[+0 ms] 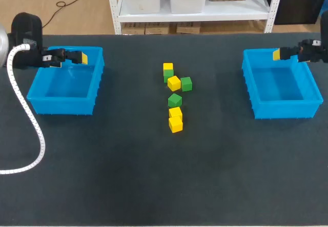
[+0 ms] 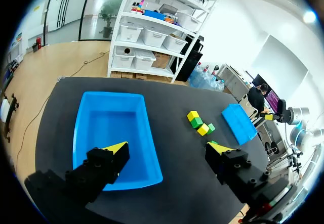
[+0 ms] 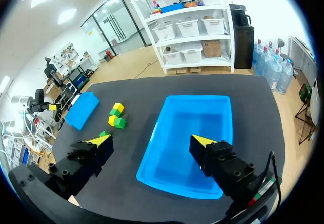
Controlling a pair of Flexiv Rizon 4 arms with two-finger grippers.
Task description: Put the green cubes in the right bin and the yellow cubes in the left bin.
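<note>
Several yellow cubes (image 1: 176, 119) and three green cubes (image 1: 175, 101) lie in a loose column at the table's middle; both wrist views also catch the cubes (image 2: 200, 124) (image 3: 116, 118), far ahead of the fingers. The left bin (image 1: 61, 106) is blue and holds nothing. My left gripper (image 1: 81, 58) hovers over its far rim, open and empty, with the bin (image 2: 114, 128) under its fingers (image 2: 117, 150). The right bin (image 1: 284, 109), also blue, holds nothing. My right gripper (image 1: 277, 55) hangs open and empty above that bin (image 3: 192, 133), its fingers (image 3: 202, 142) wide apart.
The dark table (image 1: 154, 186) is bare in front of the cubes and between them and each bin. A white cable hose (image 1: 31, 124) from my left arm curves over the table's left side.
</note>
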